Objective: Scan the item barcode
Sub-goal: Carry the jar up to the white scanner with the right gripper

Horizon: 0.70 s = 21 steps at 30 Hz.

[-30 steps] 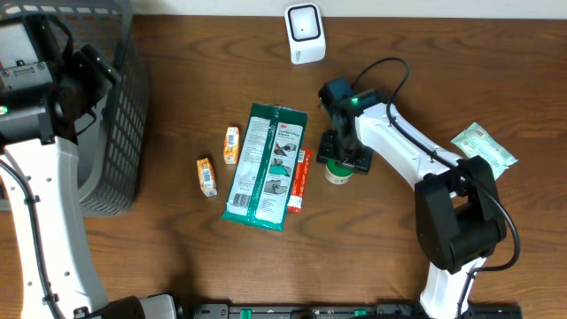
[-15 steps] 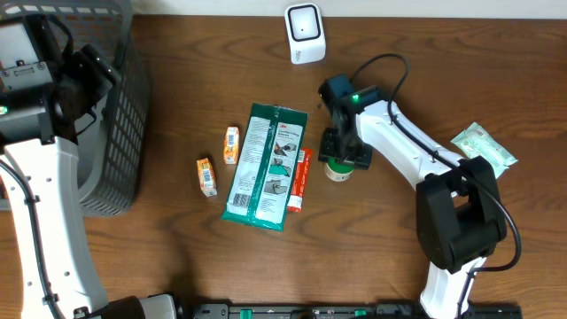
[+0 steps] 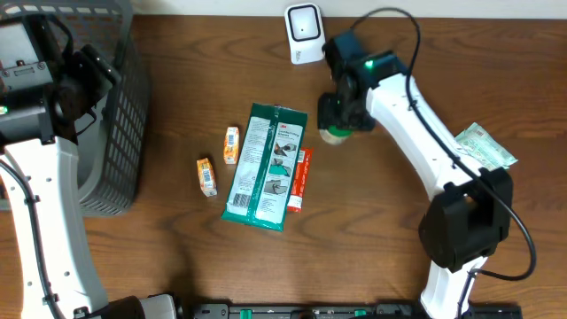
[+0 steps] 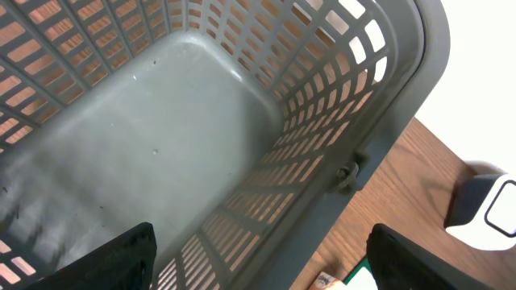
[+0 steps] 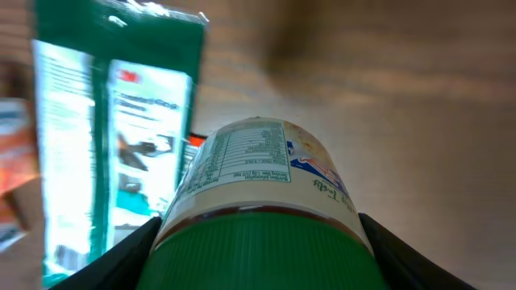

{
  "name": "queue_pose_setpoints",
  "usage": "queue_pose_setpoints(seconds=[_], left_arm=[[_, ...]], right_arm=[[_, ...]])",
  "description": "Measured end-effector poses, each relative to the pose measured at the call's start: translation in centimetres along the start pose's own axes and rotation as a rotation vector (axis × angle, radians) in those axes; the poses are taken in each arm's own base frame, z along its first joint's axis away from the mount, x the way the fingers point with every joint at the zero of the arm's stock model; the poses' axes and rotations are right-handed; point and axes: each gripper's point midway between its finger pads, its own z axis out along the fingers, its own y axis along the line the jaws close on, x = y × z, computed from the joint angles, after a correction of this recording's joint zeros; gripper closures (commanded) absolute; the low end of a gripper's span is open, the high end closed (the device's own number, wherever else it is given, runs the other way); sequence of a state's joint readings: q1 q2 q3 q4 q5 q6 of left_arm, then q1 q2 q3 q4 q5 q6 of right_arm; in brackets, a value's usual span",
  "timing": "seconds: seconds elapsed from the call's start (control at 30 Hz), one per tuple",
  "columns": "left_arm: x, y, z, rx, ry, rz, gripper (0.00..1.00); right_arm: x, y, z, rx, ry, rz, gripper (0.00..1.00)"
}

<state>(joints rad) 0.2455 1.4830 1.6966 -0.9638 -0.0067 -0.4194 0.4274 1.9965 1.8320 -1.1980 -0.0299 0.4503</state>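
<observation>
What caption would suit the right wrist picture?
Right gripper clamps a green-lidded, white-labelled jar over the brown wooden table, a green plastic packet beyond.

**Soft light overhead, smear at the right wrist**

Even light is falling from above onto the table [image 3: 354,248], leaving only faint, soft shadows; the overhead view is reading sharp. The right wrist view is smearing: the green packet [image 5: 113,121] is blurring, while the green-lidded jar [image 5: 258,161] near the lens is showing legible print. In the left wrist view the basket [image 4: 423,72] is bowing at its rim, and the top right corner is blowing out white.
</observation>
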Motion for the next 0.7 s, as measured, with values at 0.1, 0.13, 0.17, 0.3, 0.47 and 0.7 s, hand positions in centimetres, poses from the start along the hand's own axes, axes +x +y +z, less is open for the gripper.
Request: queue_pose_setpoints(seconds=[0.1, 0.13, 0.17, 0.3, 0.47, 0.7], left_arm=[[0.0, 0.0, 0.0, 0.000, -0.001, 0.000, 0.16], [0.0, 0.0, 0.0, 0.000, 0.000, 0.000, 0.16], [0.0, 0.0, 0.0, 0.001, -0.001, 0.000, 0.16], [0.0, 0.0, 0.0, 0.000, 0.000, 0.000, 0.16], [0.0, 0.0, 0.0, 0.000, 0.000, 0.000, 0.16], [0.0, 0.0, 0.0, 0.000, 0.000, 0.000, 0.16]], right_arm=[[-1.6, 0.9, -3.3, -0.027, -0.061, -0.060, 0.99], [-2.2, 1.2, -4.4, -0.037, -0.085, -0.074, 0.99], [-2.8, 1.5, -5.5, -0.049, -0.114, -0.090, 0.99], [-5.7, 3.1, -10.5, -0.105, -0.270, -0.169, 0.99], [-9.9, 5.3, -16.0, -0.175, -0.516, -0.255, 0.99], [-14.9, 7.9, -20.8, -0.242, -0.812, -0.327, 0.99]])
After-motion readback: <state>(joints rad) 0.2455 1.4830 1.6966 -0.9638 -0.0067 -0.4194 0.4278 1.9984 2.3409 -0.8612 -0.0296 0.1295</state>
